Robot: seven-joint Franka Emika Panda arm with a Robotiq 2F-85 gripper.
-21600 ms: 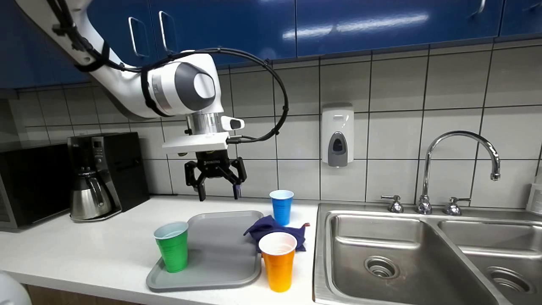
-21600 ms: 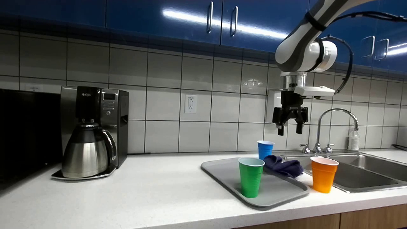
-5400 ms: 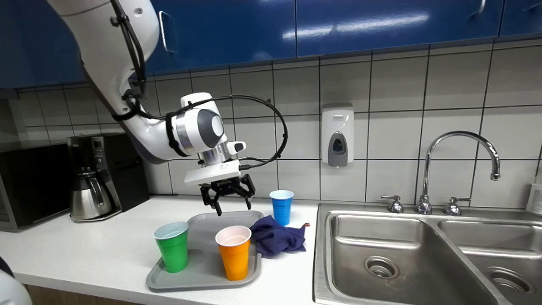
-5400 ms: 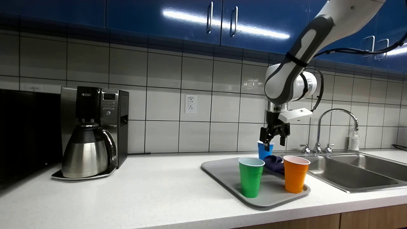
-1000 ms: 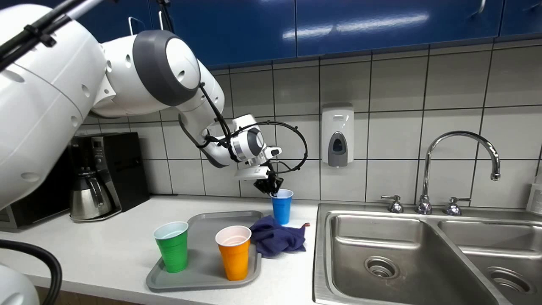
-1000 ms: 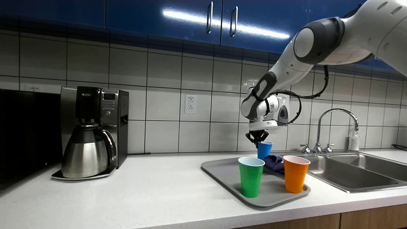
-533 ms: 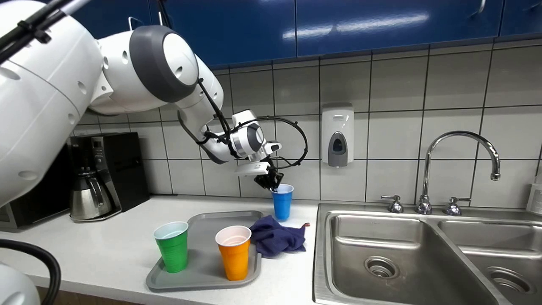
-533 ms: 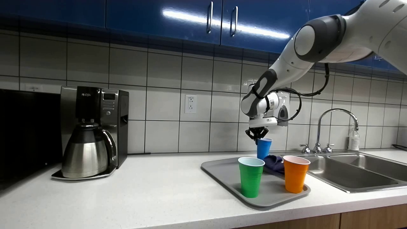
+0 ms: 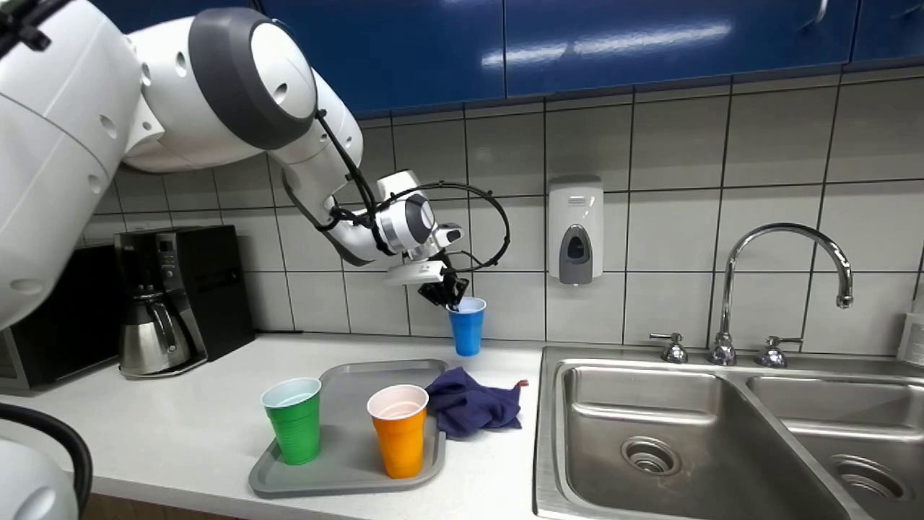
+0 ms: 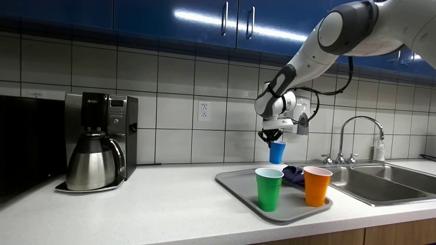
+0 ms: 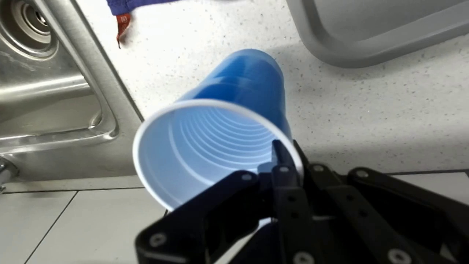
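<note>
Ext. views: gripper pinching blue cup; higher vs prev.

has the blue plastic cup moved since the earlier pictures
Yes: in an exterior view the blue plastic cup has risen toward the level of the white-and-grey wall soap dispenser and shifted farther left of it.

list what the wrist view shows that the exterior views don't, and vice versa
Only the wrist view: the ribs inside the blue plastic cup and, clearly, the gripper with a finger either side of the rim.
Only the exterior views: green plastic cup, orange plastic cup, soap dispenser, coffee maker.
Shared: blue plastic cup, gripper, gray tray, navy cloth and stainless-steel sink.
</note>
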